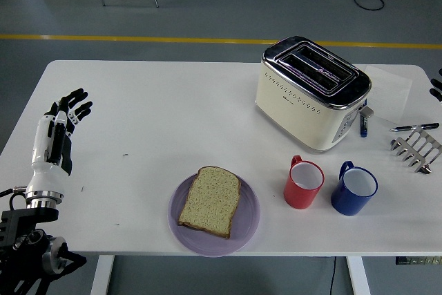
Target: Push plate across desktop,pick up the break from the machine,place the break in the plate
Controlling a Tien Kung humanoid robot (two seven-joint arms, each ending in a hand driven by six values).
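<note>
My left hand [61, 124] is raised at the left side, forearm angled up from the lower left corner, wrist straight — black fingers [74, 101] spread and relaxed, gripping nothing. Of my right hand [436, 86] I see only dark fingertips poking in at the right edge — too little to judge its pose.
</note>
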